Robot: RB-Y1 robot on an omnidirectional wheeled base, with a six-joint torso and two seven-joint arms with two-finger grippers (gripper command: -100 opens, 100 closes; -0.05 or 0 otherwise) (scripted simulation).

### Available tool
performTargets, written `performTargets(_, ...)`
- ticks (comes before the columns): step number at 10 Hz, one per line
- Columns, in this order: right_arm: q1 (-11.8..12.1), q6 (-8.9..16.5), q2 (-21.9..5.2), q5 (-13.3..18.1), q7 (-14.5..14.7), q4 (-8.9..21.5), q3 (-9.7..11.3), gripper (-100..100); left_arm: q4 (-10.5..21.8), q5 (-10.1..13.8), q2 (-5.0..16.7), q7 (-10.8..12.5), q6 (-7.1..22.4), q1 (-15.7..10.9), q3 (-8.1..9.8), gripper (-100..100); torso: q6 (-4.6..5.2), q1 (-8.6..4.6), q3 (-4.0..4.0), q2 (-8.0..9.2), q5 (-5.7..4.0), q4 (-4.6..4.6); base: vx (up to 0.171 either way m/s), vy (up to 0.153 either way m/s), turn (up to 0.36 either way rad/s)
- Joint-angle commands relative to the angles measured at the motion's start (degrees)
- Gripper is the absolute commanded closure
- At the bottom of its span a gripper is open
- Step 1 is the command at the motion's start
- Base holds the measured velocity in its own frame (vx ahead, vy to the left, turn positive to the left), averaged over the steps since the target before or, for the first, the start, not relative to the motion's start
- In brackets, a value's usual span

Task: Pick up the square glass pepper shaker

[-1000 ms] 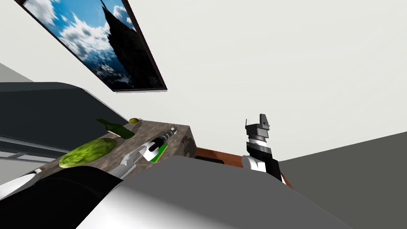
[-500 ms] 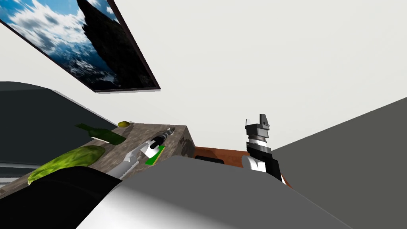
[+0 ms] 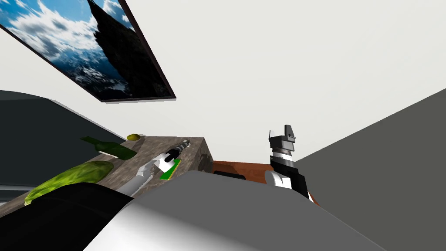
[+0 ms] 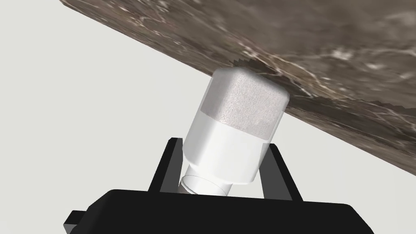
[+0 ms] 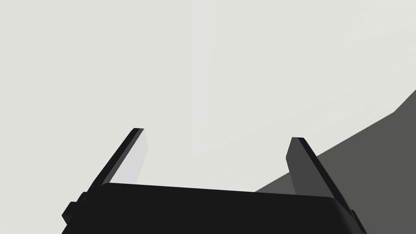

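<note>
In the head view, the left gripper (image 3: 186, 142) lay over a brown marbled counter (image 3: 148, 144) near a dark green bottle (image 3: 111, 148). The right gripper (image 3: 279, 132) stood raised, well apart. In the left wrist view, the left fingers clamped the white square pepper shaker (image 4: 239, 122) at the counter's edge. In the right wrist view, the right fingers stood apart.

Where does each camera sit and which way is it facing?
Head view: on head, rolled, facing marble counter; left gripper and raised right gripper show.
Left wrist view: on left hand, along fingers shut on white shaker by the counter's edge.
Right wrist view: on right hand, along open fingers.
Shared: head and left wrist show the counter.
</note>
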Motion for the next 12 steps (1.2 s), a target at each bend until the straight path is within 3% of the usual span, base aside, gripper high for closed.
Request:
performTargets(1, 0.00, 0.00, 0.00, 0.00, 0.00, 0.00, 0.00, 0, 0.00, 0.00, 0.00, 0.00, 0.00, 0.00, 0.00, 100, 0.00, 0.00, 0.00, 0.00, 0.00, 0.00, 0.000, 0.000, 0.000)
performTargets(3, 0.00, 0.00, 0.00, 0.00, 0.00, 0.00, 0.00, 0, 0.00, -0.01, 0.02, -0.02, 0.01, 0.00, 0.02, 100, 0.00, 0.05, -0.05, -0.08, 0.04, -0.03, 0.000, 0.000, 0.000)
performTargets(4, 0.00, 0.00, 0.00, 0.00, 0.00, 0.00, 0.00, 0, 0.00, -0.02, 0.02, -0.02, 0.01, 0.00, 0.02, 0, 0.00, 0.06, -0.06, -0.09, 0.04, -0.03, 0.000, 0.000, 0.000)
performTargets(5, 0.00, 0.00, 0.00, 0.00, 0.00, 0.00, 0.00, 0, -1.58, -0.19, 0.38, -0.05, -0.40, 1.12, -0.46, 100, 0.00, 0.06, -0.06, -0.09, 0.05, -0.03, 0.053, 0.005, 0.201)
performTargets(9, 0.01, 0.00, 0.00, 0.00, 0.00, 0.00, 0.00, 0, -6.23, -0.80, 1.30, -0.22, -1.08, 4.16, -1.13, 100, -0.03, 0.06, -0.22, -0.37, 0.06, -0.10, 0.081, -0.005, 0.193)
performTargets(11, 0.01, 0.00, 0.00, 0.00, 0.00, 0.00, 0.00, 0, -6.40, -0.71, 1.52, -0.11, -1.28, 4.61, -0.93, 100, -0.01, -0.01, -0.18, -0.30, 0.03, -0.08, 0.044, -0.013, 0.084)
performTargets(12, 0.00, 0.00, 0.00, 0.00, 0.00, 0.00, 0.00, 0, -6.56, -0.73, 1.52, -0.13, -1.34, 4.73, -0.94, 0, 0.04, 0.03, -0.15, -0.23, 0.04, -0.06, 0.000, 0.000, 0.000)
